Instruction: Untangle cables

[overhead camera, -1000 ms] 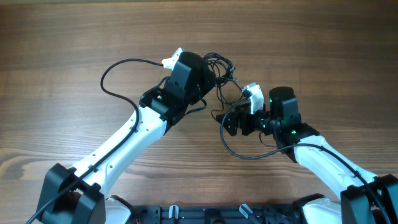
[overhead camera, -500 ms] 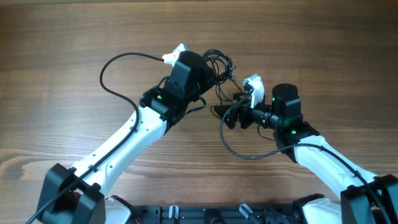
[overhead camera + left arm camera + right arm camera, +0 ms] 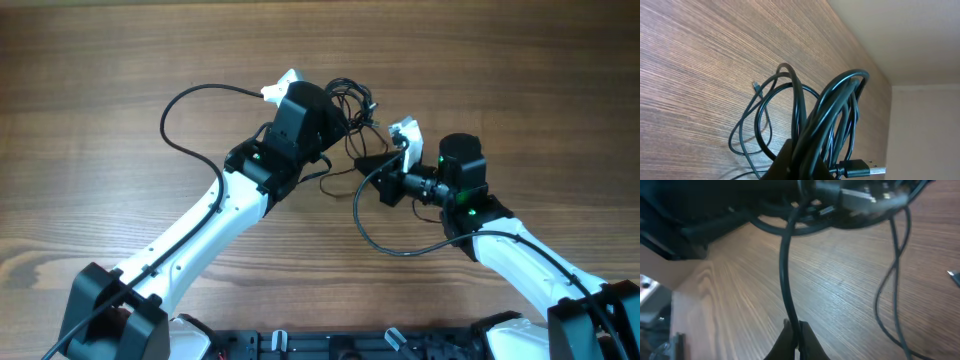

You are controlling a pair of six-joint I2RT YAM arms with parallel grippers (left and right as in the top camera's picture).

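Observation:
The cables [image 3: 352,100] are a bunch of thin black loops hanging from my left gripper [image 3: 338,118], which is shut on them above the table's middle. In the left wrist view the cables [image 3: 830,115] rise in loops from the gripper [image 3: 807,156], and a USB plug [image 3: 865,167] sticks out to the right. My right gripper [image 3: 368,163] sits just right of and below the bunch. In the right wrist view that gripper [image 3: 794,327] is shut on a single black strand [image 3: 785,265] that runs up to the bunch.
Thicker black arm cables loop out over the wooden table [image 3: 120,60]: one left of the left arm [image 3: 168,125], one below the right wrist [image 3: 372,235]. A loose thin strand [image 3: 895,275] hangs at the right in the right wrist view.
My right gripper moved left and up toward the bunch, then shut on one strand. The left gripper kept its hold and barely moved.

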